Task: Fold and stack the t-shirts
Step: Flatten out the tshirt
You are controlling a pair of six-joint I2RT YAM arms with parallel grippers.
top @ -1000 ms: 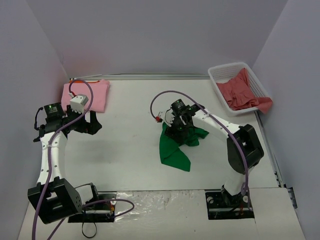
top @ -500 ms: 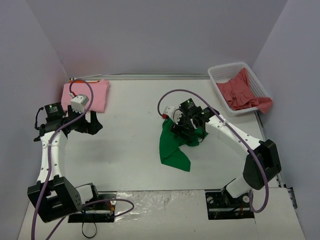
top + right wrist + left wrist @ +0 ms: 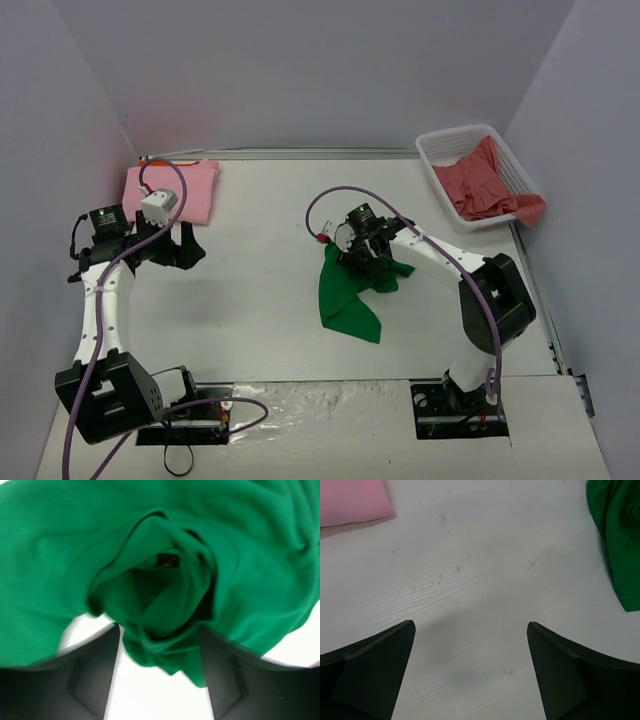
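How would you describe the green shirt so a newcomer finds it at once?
On the white table, look just right of centre, where the right tool straddles a bunched fold. The green t-shirt lies crumpled there in the open; the pink shirt sits flat at the far left and the red shirt sits in the white basket at the far right.

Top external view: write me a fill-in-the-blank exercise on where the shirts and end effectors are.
The right end effector has the green t-shirt bunched ____ its fingers.
The left end effector hangs ____ over bare table.
The pink t-shirt lies folded at the far ____ corner.
The coral red t-shirt lies in the white ____.
Missing: between; open; left; basket.
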